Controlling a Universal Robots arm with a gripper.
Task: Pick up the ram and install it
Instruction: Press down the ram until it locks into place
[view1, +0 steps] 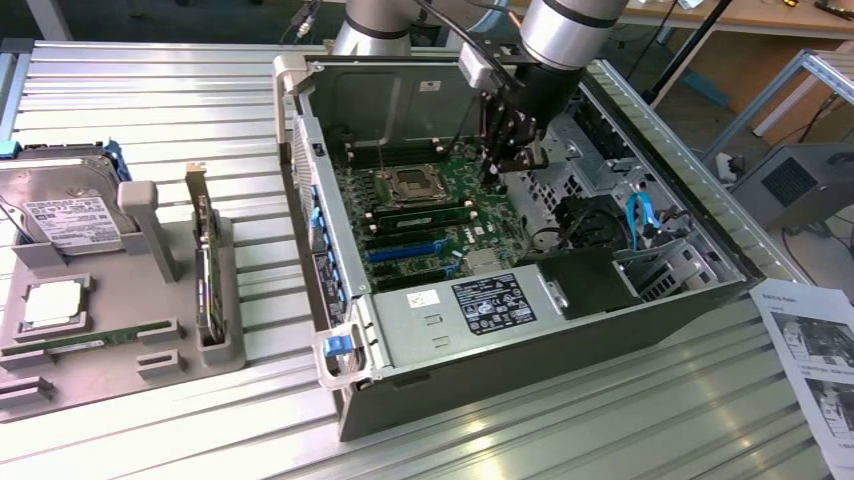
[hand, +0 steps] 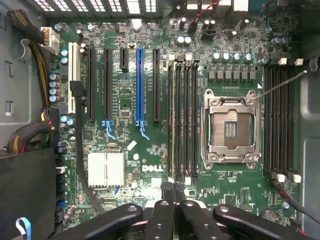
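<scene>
A long, thin green ram (hand: 172, 125) stands on edge in one of the black memory slots beside the open processor socket (hand: 231, 125). In the exterior view this ram (view1: 424, 209) lies just below the socket (view1: 407, 183) on the motherboard. My gripper (hand: 173, 192) is shut, its black fingertips pressed together at one end of that slot, just above the stick's tip. Nothing shows between them. From outside, the gripper (view1: 507, 170) reaches down into the open computer case (view1: 534, 340) over the board.
A grey fixture (view1: 187, 350) at the exterior view's left holds a hard drive (view1: 60, 215), a silver processor (view1: 51, 303), an upright card (view1: 203, 270) and another green stick (view1: 87, 343). Cables, a power supply (view1: 494, 300) and case walls surround the board. A paper sheet (view1: 814, 350) lies at the exterior view's right.
</scene>
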